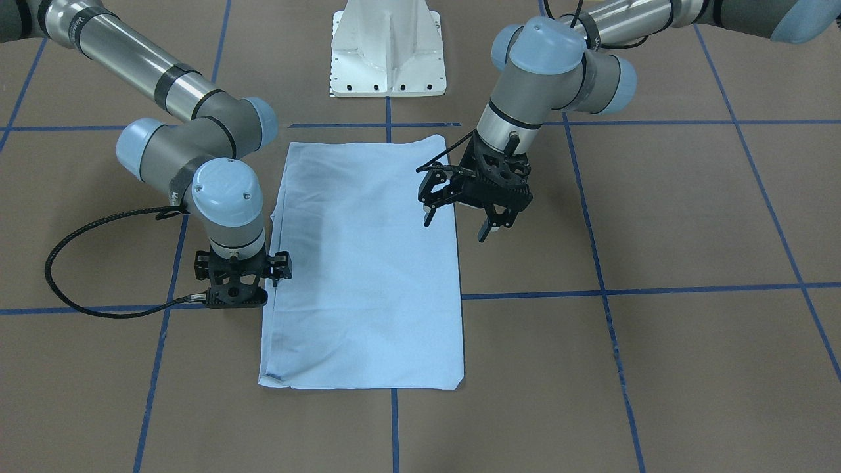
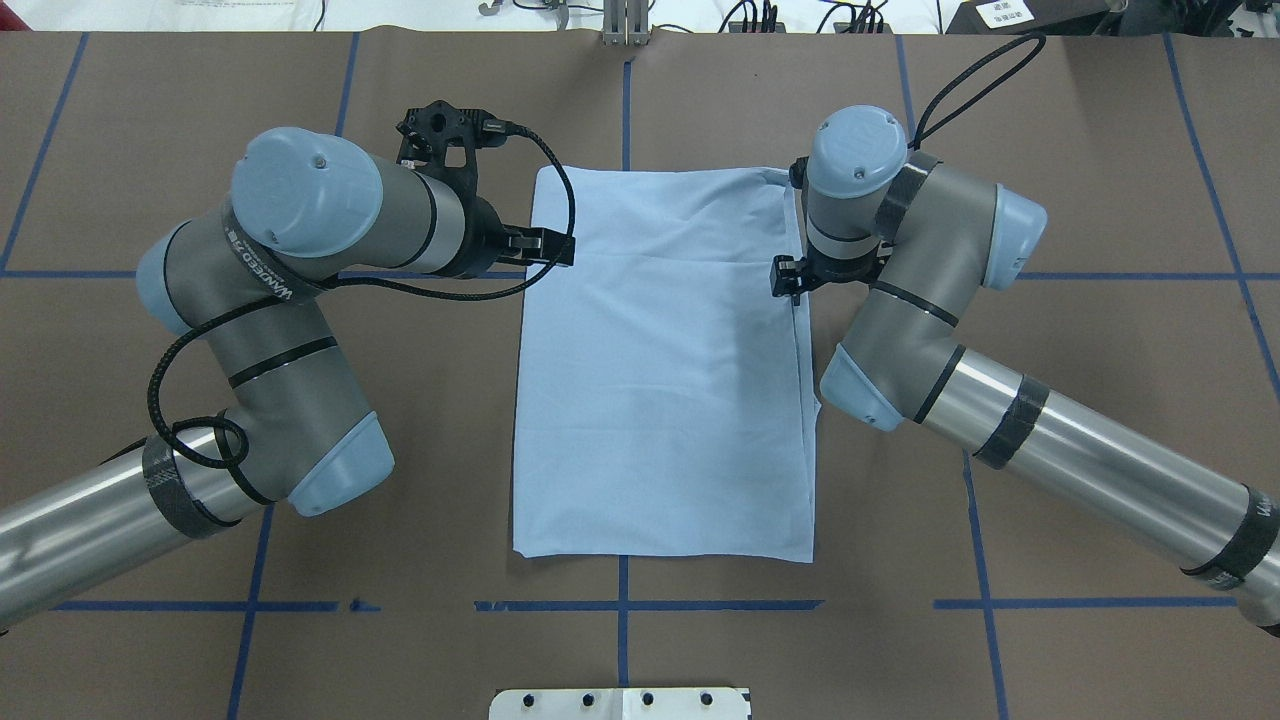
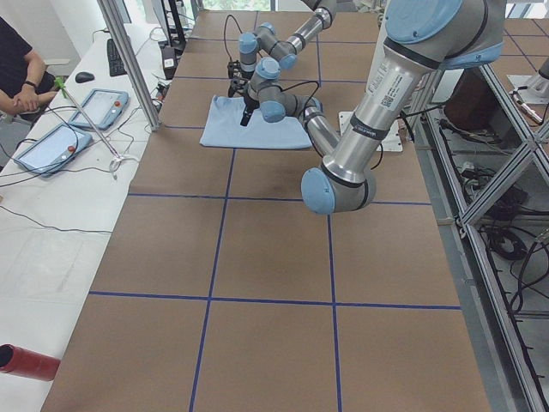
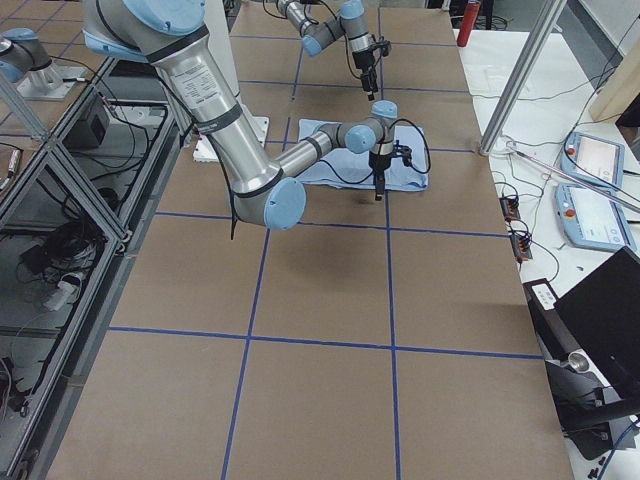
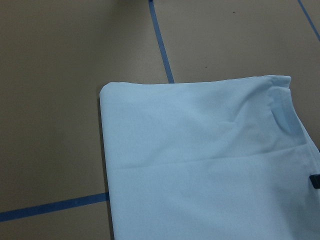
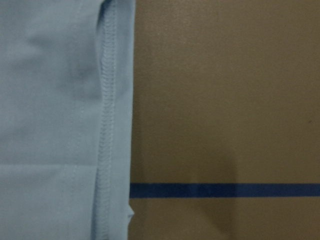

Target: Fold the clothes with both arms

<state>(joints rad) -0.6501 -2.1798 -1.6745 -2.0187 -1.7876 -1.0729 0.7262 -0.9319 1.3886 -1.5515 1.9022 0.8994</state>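
T-shirt (image 1: 368, 263), smooth pale-blue rectangle; left claw (image 1: 460, 223) spread, right claw (image 1: 238, 289) spread.

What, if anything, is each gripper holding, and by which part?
The left gripper hangs open over the folded pale-blue fabric T-shirt, holding nothing. The right gripper points down at its side edge, wide open, holding nothing.
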